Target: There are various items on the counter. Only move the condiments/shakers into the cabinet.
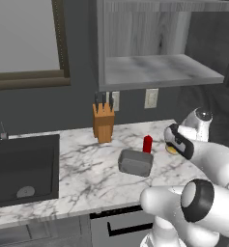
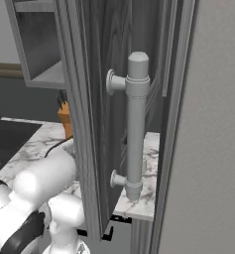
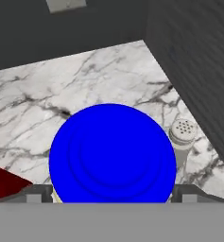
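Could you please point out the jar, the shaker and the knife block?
jar (image 3: 112,153), hand view, centre of its blue lid
shaker (image 3: 183,131), hand view, its perforated top
knife block (image 1: 104,126), left base view, its wooden front face

On the tabletop (image 1: 87,169), the sink (image 1: 21,169) is set in at the left. The knife block (image 1: 103,123) stands at the back against the wall, below the cabinet (image 1: 154,70). The pan (image 1: 135,162) lies in front of the squeeze bottle (image 1: 147,144). In the hand view, the gripper (image 3: 112,196) has a finger on each side of the jar (image 3: 112,156), with the shaker (image 3: 182,137) just beside the jar, near the side wall.
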### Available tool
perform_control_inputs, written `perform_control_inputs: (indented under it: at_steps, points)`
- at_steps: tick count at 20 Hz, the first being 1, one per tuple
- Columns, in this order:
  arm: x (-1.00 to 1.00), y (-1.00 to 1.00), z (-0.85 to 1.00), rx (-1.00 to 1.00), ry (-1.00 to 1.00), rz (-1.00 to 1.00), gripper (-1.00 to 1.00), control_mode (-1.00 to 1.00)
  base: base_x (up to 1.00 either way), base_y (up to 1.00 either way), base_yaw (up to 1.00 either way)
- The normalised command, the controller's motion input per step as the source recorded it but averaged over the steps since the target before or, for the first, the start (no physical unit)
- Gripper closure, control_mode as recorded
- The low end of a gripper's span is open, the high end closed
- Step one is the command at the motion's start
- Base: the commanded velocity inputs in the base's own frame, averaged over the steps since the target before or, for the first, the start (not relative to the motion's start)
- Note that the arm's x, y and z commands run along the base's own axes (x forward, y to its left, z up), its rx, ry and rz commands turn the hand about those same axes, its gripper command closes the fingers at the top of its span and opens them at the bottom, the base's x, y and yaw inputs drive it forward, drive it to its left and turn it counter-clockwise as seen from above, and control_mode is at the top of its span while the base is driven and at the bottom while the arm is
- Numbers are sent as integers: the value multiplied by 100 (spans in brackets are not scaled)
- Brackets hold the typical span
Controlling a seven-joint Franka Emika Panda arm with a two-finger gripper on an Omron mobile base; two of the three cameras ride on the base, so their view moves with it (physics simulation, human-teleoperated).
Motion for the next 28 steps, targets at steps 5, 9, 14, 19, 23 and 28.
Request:
perform_control_inputs:
  at_steps: [5,9,14,19,23,28]
  points:
    - [-75,1,92,0,-52,9,100,-100,0,0,0]
    - [-80,2,100,0,-45,15,100,-100,0,0,0]
    - [-78,34,100,-1,-10,12,100,-100,0,0,0]
    - [-70,51,100,-4,4,3,100,-100,0,0,0]
    - [-63,39,100,-8,8,0,100,-100,0,0,0]
    - [-28,38,100,-11,4,0,100,-100,0,0,0]
